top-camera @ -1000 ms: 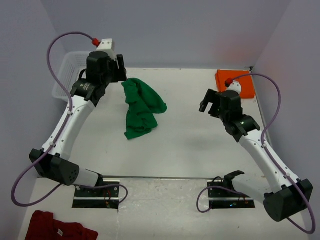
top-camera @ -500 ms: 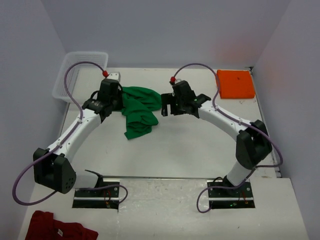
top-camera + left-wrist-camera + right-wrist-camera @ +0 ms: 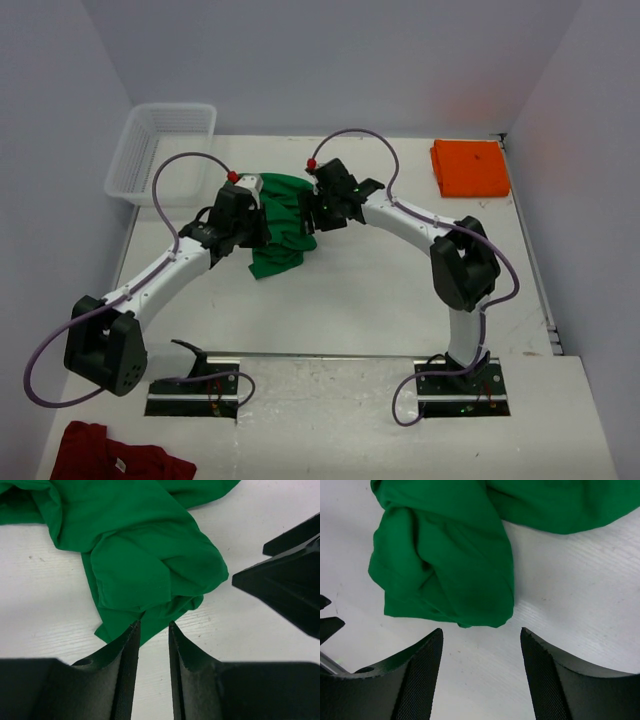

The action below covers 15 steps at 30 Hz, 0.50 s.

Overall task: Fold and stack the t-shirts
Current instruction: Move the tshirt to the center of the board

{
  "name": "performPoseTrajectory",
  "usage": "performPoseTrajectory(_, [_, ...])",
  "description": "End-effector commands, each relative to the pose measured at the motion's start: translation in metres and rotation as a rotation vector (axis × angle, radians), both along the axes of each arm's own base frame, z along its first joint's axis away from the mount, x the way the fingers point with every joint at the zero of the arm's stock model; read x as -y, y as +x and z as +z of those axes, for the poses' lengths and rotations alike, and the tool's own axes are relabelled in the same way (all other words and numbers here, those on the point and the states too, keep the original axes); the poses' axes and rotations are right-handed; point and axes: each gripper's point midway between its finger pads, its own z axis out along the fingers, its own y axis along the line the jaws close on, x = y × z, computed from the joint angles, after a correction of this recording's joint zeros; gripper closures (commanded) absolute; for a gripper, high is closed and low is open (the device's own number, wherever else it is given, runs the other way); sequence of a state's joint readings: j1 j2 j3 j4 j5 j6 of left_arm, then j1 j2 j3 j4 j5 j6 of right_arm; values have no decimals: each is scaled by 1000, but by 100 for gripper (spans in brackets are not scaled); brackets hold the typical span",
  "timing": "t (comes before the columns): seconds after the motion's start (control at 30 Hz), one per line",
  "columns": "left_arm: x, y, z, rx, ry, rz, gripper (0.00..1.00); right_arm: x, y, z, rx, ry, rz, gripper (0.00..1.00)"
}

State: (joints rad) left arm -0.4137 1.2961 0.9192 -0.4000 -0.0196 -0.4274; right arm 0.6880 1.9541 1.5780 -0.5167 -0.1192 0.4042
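The green t-shirt lies bunched mid-table between both arms, the left gripper narrow well above it, not yet at the cloth, the right gripper wide just short of it, so a pull might snag one layer and only drag the bundle

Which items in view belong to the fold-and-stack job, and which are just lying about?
Part of the job:
- green t-shirt, crumpled mid-table
- orange t-shirt, folded flat at the far right corner

Just lying about:
- white mesh basket, far left
- dark red garment, near left corner, in front of the arm bases
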Motion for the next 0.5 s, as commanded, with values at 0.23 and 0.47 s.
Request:
performPoseTrajectory(0.23, [9, 16, 16, 82, -74, 38, 72, -22, -12, -38, -113, 18, 47, 39])
performPoseTrajectory(0.47, [9, 15, 24, 99, -76, 27, 72, -32, -4, -49, -127, 22, 51, 44])
